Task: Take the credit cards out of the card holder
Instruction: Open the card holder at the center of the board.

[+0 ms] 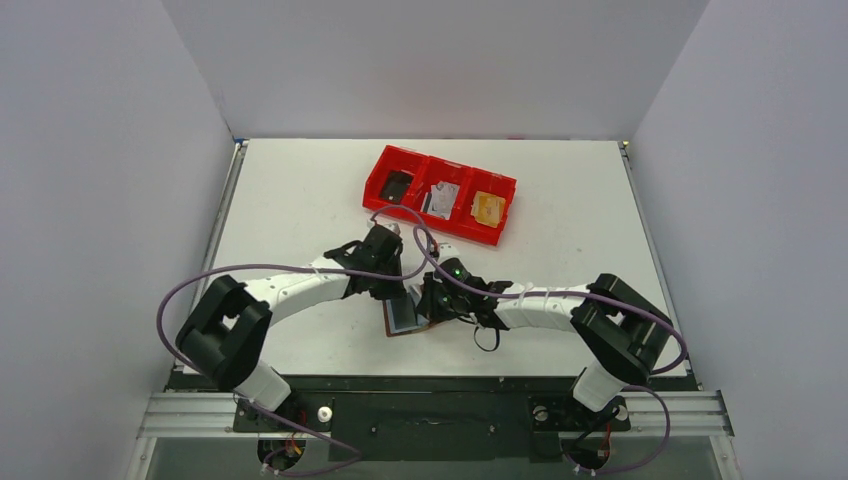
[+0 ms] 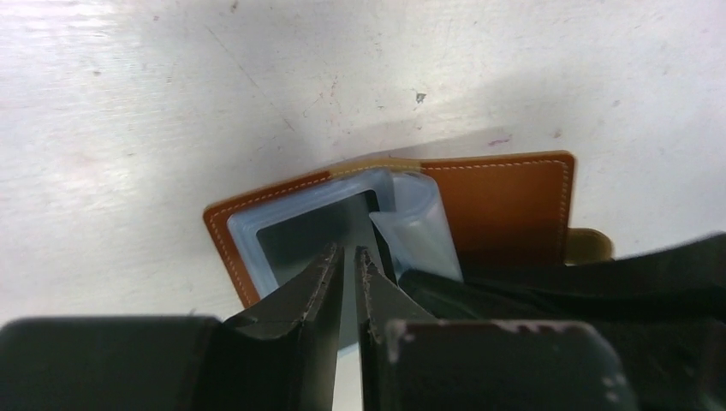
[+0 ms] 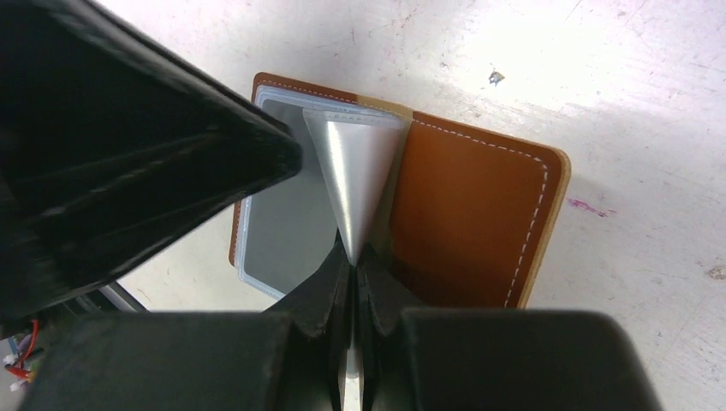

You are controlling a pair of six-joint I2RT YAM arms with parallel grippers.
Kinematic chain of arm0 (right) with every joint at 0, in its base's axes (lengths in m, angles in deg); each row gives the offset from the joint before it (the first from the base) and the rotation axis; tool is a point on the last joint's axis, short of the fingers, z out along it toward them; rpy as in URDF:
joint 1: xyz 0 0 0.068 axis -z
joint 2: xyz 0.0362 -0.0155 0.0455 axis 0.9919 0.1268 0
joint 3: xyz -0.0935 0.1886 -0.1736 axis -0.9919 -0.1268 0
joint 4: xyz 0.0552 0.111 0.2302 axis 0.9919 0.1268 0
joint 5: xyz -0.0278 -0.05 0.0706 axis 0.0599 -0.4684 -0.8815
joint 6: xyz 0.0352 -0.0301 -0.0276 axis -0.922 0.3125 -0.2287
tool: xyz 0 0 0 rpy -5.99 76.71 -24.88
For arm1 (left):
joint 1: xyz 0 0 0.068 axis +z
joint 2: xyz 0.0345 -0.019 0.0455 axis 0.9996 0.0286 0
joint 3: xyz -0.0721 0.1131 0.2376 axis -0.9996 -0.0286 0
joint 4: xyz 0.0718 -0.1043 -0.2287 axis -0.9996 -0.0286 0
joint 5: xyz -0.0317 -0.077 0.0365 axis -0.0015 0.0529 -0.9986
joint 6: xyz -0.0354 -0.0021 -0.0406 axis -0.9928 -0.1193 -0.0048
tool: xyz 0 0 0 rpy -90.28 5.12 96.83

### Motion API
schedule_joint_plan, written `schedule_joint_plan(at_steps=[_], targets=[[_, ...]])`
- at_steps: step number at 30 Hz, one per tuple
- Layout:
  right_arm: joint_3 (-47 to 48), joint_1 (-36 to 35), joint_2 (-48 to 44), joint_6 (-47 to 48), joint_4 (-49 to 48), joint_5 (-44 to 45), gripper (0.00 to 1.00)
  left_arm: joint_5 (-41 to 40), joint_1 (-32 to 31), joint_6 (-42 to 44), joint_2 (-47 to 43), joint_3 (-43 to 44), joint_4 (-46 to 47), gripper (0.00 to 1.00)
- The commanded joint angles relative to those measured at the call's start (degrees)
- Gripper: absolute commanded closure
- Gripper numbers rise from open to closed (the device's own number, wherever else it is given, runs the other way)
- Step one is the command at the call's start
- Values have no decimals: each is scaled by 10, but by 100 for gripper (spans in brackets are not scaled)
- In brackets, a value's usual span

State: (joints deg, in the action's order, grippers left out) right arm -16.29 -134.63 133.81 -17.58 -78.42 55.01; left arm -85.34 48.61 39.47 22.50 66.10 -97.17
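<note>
Now the brown card holder (image 3: 462,214) lies open on the white table (image 1: 300,190), between the two arms and well apart from the red tray (image 1: 478,233). The right hand (image 3: 351,255) is pinched tight on a clear sleeve (image 3: 353,163) and holds it up. The left hand (image 2: 349,253) is narrow, its tips at the flat sleeve (image 2: 248,238); I cannot tell if it holds anything.
</note>
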Motion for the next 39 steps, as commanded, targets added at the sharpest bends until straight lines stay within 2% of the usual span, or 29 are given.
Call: schedule_joint_plan(at_steps=[1, 6, 7, 10, 12, 16, 28, 39], targets=[[-3, 5, 4, 6, -39, -5, 100, 31, -6, -5, 49, 11, 56, 95], [-1, 6, 2, 9, -34, -7, 98, 31, -11, -11, 81, 23, 77, 99], [-1, 6, 0, 9, -28, -3, 95, 31, -12, -12, 83, 26, 78, 100], [3, 6, -12, 12, -16, 3, 72, 28, -13, -13, 89, 31, 77, 100], [11, 6, -22, 14, 8, 12, 62, 27, -14, -13, 93, 32, 75, 100], [30, 7, -44, 21, 53, 36, 55, 28, -14, -15, 97, 29, 76, 100], [32, 7, -157, 15, 151, 131, 53, 44, -37, -6, 114, 80, 72, 100], [-2, 12, -227, 2, 181, 177, 53, 100, -50, -24, 215, 135, 115, 100]])
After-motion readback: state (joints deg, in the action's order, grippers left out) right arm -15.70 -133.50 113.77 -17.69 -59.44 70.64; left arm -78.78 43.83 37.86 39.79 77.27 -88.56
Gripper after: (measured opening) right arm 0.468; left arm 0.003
